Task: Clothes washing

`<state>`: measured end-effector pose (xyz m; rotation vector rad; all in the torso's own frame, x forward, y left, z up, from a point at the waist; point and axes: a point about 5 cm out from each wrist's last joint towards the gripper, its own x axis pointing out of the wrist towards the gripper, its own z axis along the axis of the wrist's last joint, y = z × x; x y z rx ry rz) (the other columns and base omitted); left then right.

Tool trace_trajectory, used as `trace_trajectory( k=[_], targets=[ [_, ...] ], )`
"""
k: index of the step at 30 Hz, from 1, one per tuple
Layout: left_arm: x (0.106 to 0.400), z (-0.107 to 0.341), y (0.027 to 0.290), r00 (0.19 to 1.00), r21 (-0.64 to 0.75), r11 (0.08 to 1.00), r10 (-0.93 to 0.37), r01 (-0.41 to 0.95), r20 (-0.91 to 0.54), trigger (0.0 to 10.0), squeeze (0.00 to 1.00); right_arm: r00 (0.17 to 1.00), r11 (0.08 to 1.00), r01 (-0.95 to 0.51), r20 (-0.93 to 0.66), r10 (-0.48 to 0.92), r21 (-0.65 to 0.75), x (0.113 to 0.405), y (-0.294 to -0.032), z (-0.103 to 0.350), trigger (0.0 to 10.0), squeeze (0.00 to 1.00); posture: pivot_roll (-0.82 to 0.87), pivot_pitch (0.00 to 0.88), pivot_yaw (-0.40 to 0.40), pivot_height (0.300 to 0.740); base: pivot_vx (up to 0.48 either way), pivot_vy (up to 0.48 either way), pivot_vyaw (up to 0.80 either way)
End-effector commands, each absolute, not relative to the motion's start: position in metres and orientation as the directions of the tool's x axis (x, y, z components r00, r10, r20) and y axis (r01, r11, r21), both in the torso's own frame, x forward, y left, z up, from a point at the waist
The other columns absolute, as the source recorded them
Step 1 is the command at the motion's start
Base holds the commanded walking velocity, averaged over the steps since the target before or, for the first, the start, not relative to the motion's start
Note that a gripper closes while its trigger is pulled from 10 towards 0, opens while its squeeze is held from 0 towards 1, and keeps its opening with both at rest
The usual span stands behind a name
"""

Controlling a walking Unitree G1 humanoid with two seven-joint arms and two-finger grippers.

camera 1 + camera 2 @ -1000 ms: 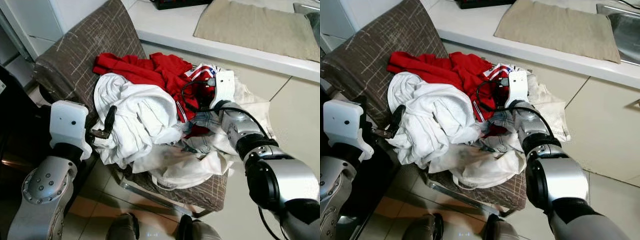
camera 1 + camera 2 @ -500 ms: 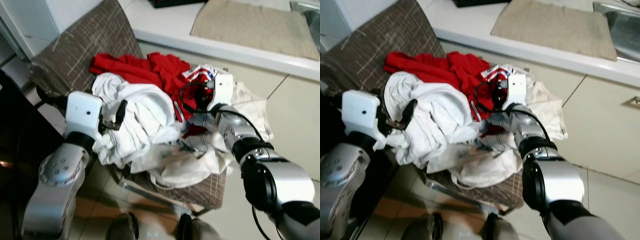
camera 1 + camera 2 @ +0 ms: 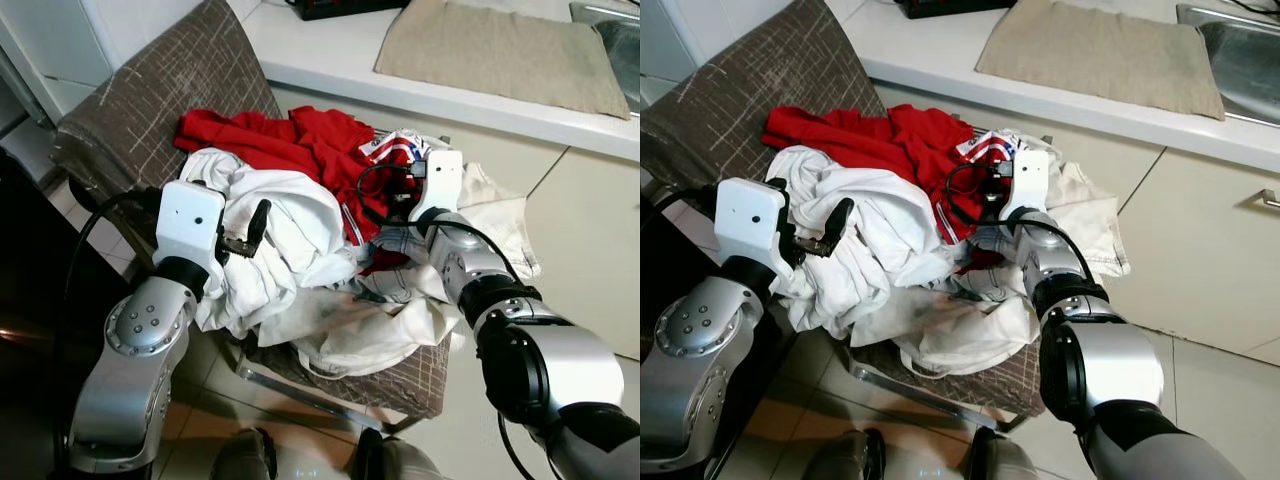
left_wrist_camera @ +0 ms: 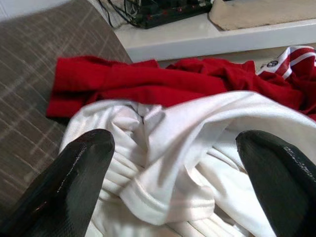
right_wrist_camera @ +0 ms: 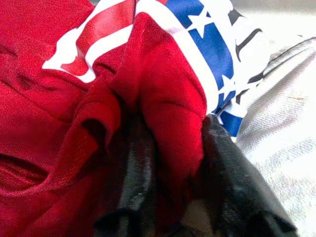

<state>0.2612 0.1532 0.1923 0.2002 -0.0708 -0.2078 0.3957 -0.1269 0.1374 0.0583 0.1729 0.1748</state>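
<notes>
A heap of clothes lies on a brown fabric chair [image 3: 150,90]: a red garment [image 3: 300,140] at the back, a bunched white garment [image 3: 295,225] in front, and pale striped pieces [image 3: 400,290] to the right. My left gripper [image 3: 250,232] hovers open at the left side of the white garment [image 4: 187,143], one finger [image 4: 74,182] on each side of a fold. My right gripper [image 3: 392,198] is buried in the red garment near its red, white and blue trim [image 5: 217,44]. Its fingers [image 5: 138,168] are shut on a pinch of red fabric [image 5: 168,98].
Behind the chair runs a white counter [image 3: 330,55] with a beige towel [image 3: 500,50], a black device [image 3: 340,8] and a steel sink [image 3: 1240,50]. White cabinet doors [image 3: 590,240] stand to the right. Something dark [image 3: 30,300] sits left of the chair. My feet [image 3: 245,458] are at its front edge.
My left arm has swung from the chair's left edge in over the white garment, its gripper staying open. The right gripper has stayed shut in the red garment. The camera shifted slightly.
</notes>
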Motion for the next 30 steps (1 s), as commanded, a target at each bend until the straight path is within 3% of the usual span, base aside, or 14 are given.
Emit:
trace_trajectory(
  k=[1, 3, 10, 20, 26, 30],
  targets=[
    [0.264, 0.190, 0.154, 0.978, 0.187, 0.964, -0.203, 0.191, 0.044, 10.0, 0.00, 0.965, 0.982, -0.178, -0.183, 0.186, 0.060, 0.393, -0.123, 0.131, 0.0, 0.14, 0.15, 0.133, -0.005, 0.740, 0.000, 0.000, 0.00],
    [0.267, 0.187, 0.154, 0.981, 0.168, 0.969, -0.189, 0.180, 0.041, 10.0, 0.00, 0.968, 0.977, -0.195, -0.143, 0.206, 0.088, 0.395, -0.121, 0.138, 0.0, 0.00, 0.13, 0.123, -0.008, 0.740, 0.000, 0.000, 0.00],
    [0.277, 0.179, 0.143, 0.976, 0.155, 0.966, -0.214, 0.207, 0.034, 10.0, 0.00, 0.977, 0.979, -0.201, -0.069, 0.203, 0.039, 0.397, -0.124, 0.148, 0.0, 0.00, 0.07, 0.099, -0.018, 0.740, 0.000, 0.000, 0.00],
    [0.292, 0.173, 0.134, 0.976, 0.120, 0.972, -0.209, 0.202, 0.053, 10.0, 0.00, 0.985, 0.972, -0.167, 0.061, 0.160, 0.162, 0.397, -0.136, 0.163, 0.0, 0.00, -0.02, 0.057, -0.045, 0.740, 0.000, 0.000, 0.00],
    [0.317, 0.153, 0.148, 0.999, 0.132, 0.991, 0.018, -0.014, -0.030, 10.0, 0.00, 0.959, 0.981, -0.195, 0.211, 0.189, 0.009, 0.395, -0.142, 0.191, 0.0, 0.00, -0.08, 0.000, -0.034, 0.740, 0.000, 0.000, 0.00],
    [0.323, 0.152, 0.147, 0.999, 0.127, 0.991, 0.034, -0.030, -0.030, 10.0, 0.00, 0.943, 0.981, -0.192, 0.275, 0.189, -0.016, 0.395, -0.147, 0.205, 0.0, 0.00, -0.09, 0.000, -0.032, 0.740, 0.000, 0.000, 0.00]
  ],
)
